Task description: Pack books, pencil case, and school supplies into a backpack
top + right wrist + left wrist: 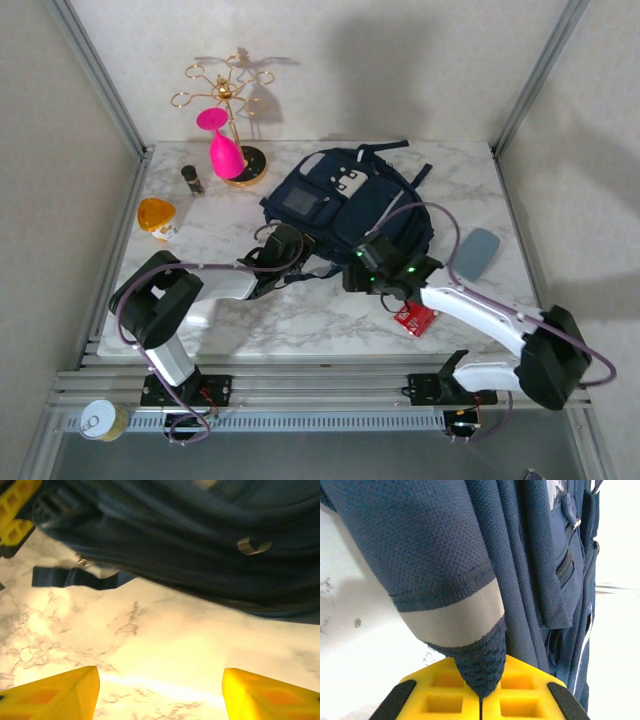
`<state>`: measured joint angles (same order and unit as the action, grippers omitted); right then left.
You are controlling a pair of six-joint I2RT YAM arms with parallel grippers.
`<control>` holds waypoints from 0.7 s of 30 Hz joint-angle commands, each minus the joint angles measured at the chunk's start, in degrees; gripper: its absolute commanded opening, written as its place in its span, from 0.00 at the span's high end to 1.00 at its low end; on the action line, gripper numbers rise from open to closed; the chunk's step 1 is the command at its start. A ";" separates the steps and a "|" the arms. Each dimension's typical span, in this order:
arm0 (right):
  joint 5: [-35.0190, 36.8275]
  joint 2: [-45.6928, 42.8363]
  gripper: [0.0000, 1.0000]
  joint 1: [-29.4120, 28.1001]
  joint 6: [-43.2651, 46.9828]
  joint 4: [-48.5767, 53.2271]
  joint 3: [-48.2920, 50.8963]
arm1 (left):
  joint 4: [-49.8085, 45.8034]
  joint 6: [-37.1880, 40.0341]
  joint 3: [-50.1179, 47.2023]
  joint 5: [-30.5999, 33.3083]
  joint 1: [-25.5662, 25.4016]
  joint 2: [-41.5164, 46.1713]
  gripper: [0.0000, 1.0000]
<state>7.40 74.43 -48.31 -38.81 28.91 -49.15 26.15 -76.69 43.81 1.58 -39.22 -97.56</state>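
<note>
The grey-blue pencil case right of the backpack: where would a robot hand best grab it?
Probably across its narrow middle, coming straight down from above. The pencil case lies flat on the table, apart from the backpack, with bare marble along both long edges. The open right gripper is the nearer one.

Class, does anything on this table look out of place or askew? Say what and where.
The backpack lies askew on the table, a fabric tab pinched in the left end effector. The red packet sits at the near edge, partly under the right arm. The gold stand and pink object, back left, seem unrelated.
</note>
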 commanded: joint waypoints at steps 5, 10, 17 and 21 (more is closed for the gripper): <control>-0.89 9.21 0.41 -3.88 -8.57 -14.80 -0.47 | 1.72 -0.53 2.48 -2.55 -2.69 3.61 1.00; 7.00 13.08 0.56 -3.86 -9.27 -16.38 -2.19 | 1.86 -0.44 2.16 -2.62 -2.70 4.54 1.00; 11.74 16.00 0.68 -3.89 -8.50 -21.92 -1.79 | 3.01 -0.33 2.07 -3.43 -2.76 4.43 1.00; 13.30 17.23 0.67 -3.87 -4.83 -25.63 -1.84 | 3.72 -0.45 1.80 -3.42 -2.79 4.56 1.00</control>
<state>16.64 90.59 -52.01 -46.17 7.31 -49.71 25.41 -76.77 44.10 1.54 -40.47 -96.36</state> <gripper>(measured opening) 0.324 0.048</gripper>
